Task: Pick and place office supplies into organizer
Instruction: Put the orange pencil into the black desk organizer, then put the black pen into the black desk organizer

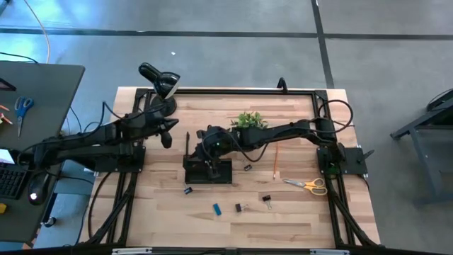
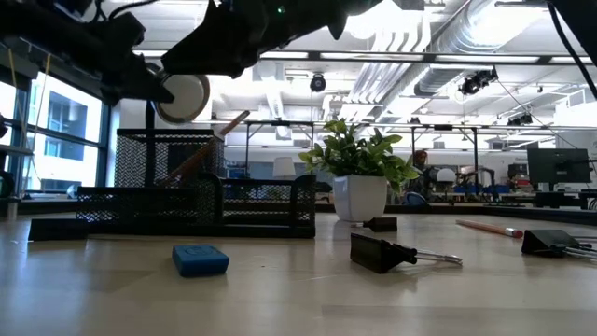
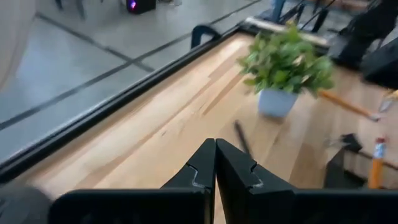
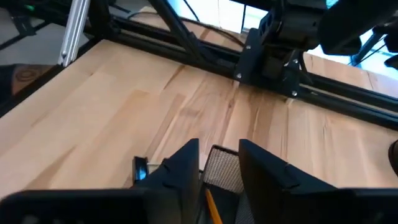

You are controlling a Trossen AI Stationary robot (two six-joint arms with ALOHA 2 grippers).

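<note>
**Ana:** On the table (image 1: 297, 212), pale wood planks inside a black frame, what lies where?

**Ben:** From above, the organizer (image 1: 207, 172) sits near the middle. The right gripper (image 1: 205, 161) hangs over it, fingers apart with a gap between them; its wrist view shows an orange pencil (image 4: 211, 208) below that gap, over the mesh. Whether the fingers touch the pencil, I cannot tell.

**Ana:** And the left one?

**Ben:** The left gripper (image 3: 215, 163) hovers near the far left of the table, fingers pressed together, holding nothing.

**Ana:** Loose supplies?

**Ben:** Another orange pencil (image 1: 275, 161) lies right of the organizer, yellow scissors (image 1: 308, 185) beyond it. A blue eraser (image 1: 216, 208) sits toward the near edge, with binder clips (image 1: 267, 201) scattered nearby. A dark pencil (image 1: 187, 144) is at the organizer's far left corner.

**Ana:** Anything else on the wood?

**Ben:** A plant (image 1: 248, 120) at the far side, and a lamp (image 1: 159, 79) at the far left corner.

**Ana:** The room?

**Ben:** Grey floor with dark lines. A dark desk (image 1: 49, 85) stands left, carrying blue scissors (image 1: 22, 108). From table height, windows, ceiling ducts (image 2: 448, 56) and bright lights show, with a person (image 2: 422, 168) far behind the plant.
</note>
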